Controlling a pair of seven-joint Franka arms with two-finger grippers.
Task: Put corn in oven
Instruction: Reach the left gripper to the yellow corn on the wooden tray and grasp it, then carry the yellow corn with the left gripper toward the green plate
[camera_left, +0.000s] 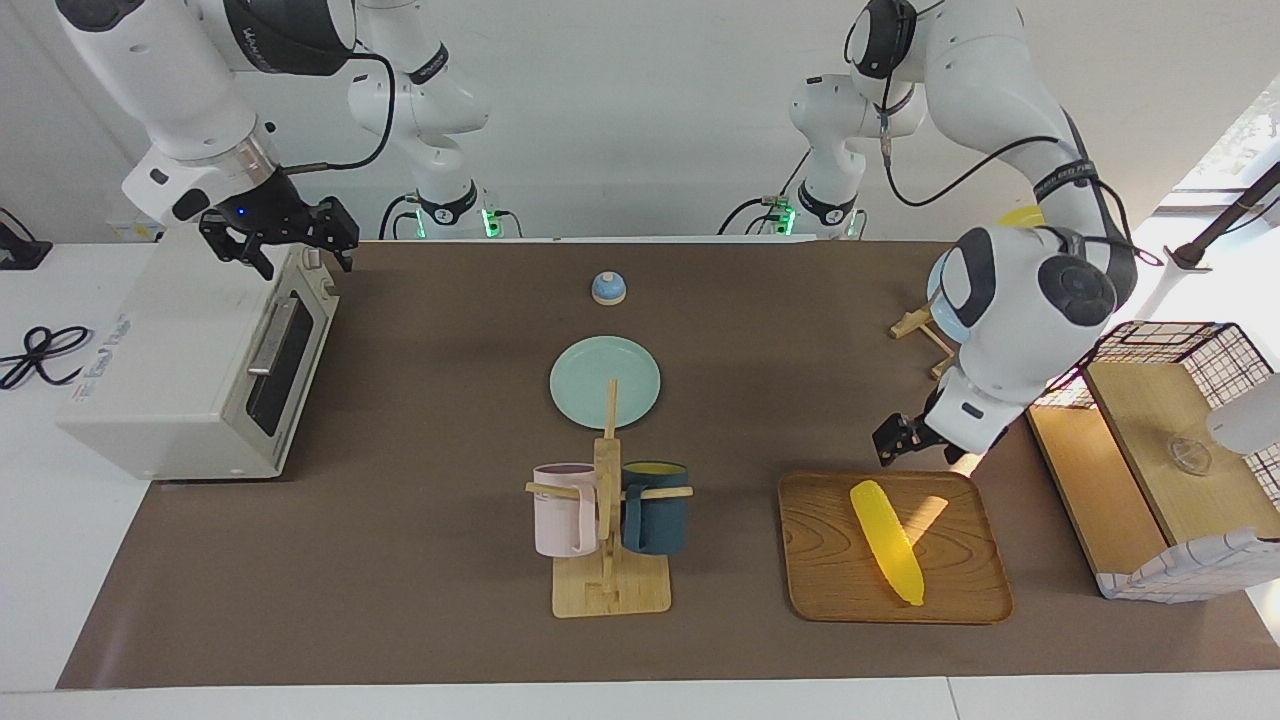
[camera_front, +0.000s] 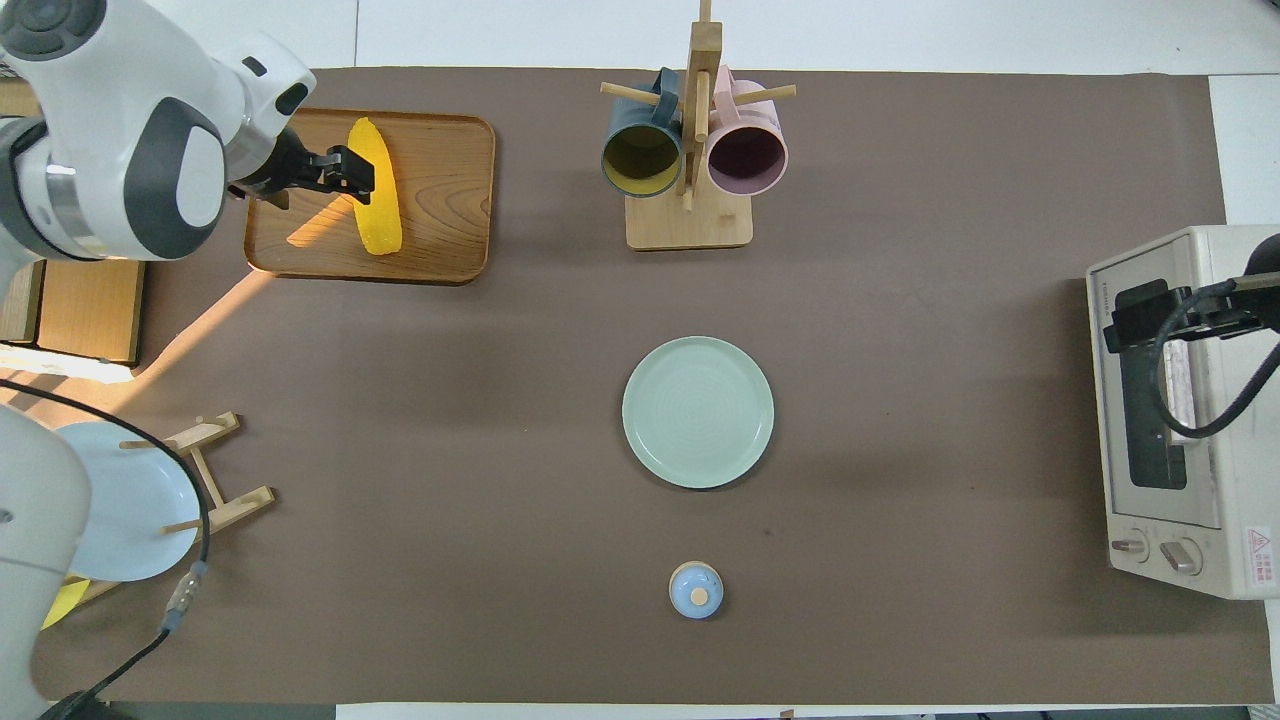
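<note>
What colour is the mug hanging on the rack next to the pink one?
Dark teal-blue mug outside, with a yellowish inside; the facing view shows its outside best.

Corn lies on the tray; oven at the right arm's end

You can't see most of the light blue plate or the yellow plate in the facing view: the left arm covers them. In the overhead view the oven is cut off at 3 o'clock. The left gripper shows plainly; its fingers are open.
</note>
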